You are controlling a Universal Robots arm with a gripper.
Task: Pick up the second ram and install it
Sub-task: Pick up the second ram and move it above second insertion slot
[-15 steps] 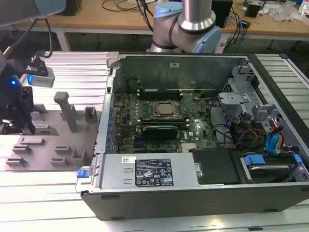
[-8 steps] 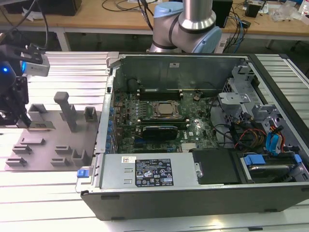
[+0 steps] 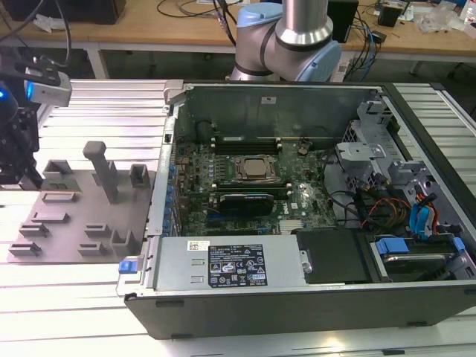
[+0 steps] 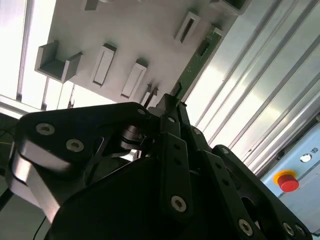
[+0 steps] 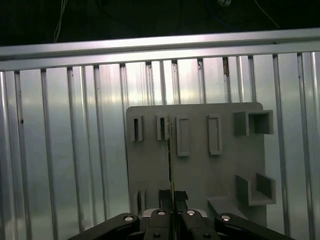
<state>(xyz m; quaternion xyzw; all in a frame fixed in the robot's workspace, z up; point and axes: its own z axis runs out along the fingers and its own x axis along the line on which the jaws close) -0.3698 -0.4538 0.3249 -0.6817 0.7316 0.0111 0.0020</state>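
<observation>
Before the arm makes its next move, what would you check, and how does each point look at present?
1. Pincer shut on the second ram: ok.
2. Ram sits straight in the pincer: ok.
3. Ram lifted free of the grey holder tray: cannot tell.
4. Computer case open, CPU socket exposed: ok.
5. Memory slots have a free place: cannot tell.

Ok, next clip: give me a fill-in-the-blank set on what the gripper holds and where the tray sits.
1. In both wrist views the gripper is ____ on the second ram.
2. The second ram is a thin strip coloured ____.
3. In the exterior view the grey holder tray lies on the ____ side of the open computer case.

Missing words: shut; green; left.
</observation>
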